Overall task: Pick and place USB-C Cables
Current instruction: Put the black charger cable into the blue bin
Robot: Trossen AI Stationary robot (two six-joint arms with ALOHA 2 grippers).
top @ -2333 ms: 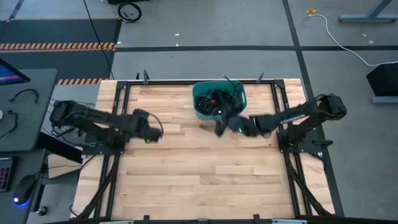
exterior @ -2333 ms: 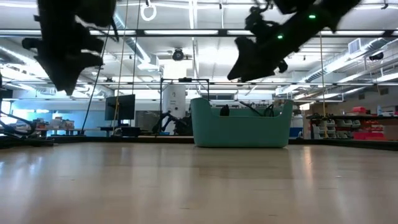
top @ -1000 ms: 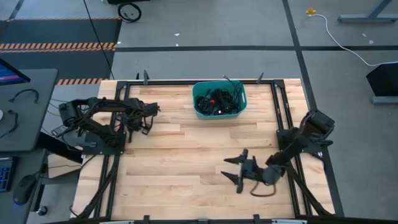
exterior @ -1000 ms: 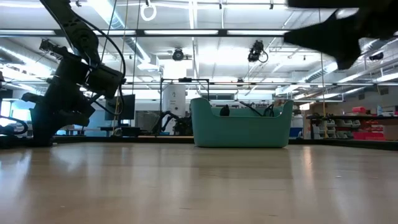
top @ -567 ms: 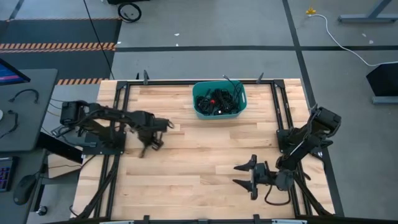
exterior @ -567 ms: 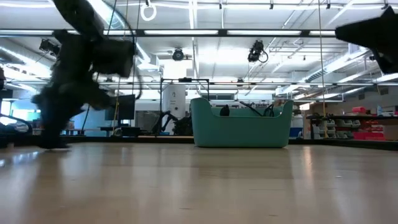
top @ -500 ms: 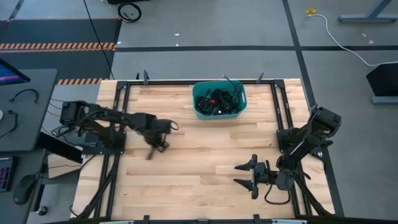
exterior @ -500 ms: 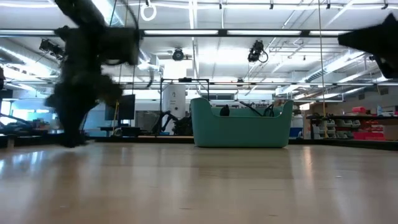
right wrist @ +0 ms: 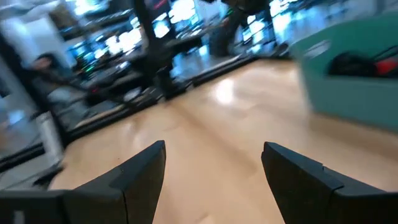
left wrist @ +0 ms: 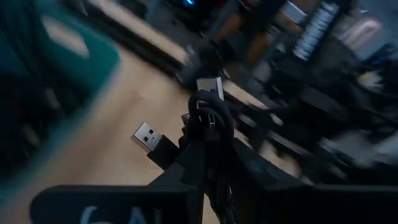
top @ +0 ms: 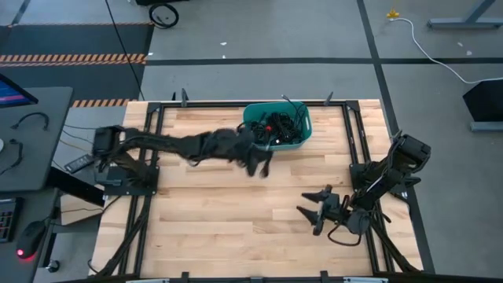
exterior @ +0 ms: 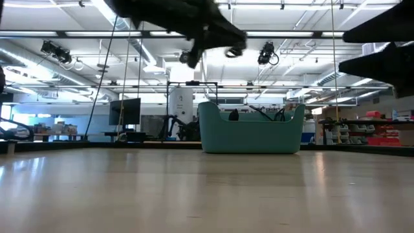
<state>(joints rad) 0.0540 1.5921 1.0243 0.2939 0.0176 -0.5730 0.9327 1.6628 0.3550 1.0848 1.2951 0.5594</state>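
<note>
USB-C Cables (top: 275, 126) heaped in teal bin (top: 305, 135) | my left end effector (left wrist: 208, 146) clamped on one cable (left wrist: 208, 115) beside bin, carrying it | my right end effector (right wrist: 214, 165) apart, parked over desk (top: 236, 228), ready for next.

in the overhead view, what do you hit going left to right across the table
left arm base → left hand, shut on a cable, just beside the teal bin → teal bin holding the other cables → right hand, open, nearer the front → right arm base

No legible text or labels except a few printed characters on my left gripper finger.
</note>
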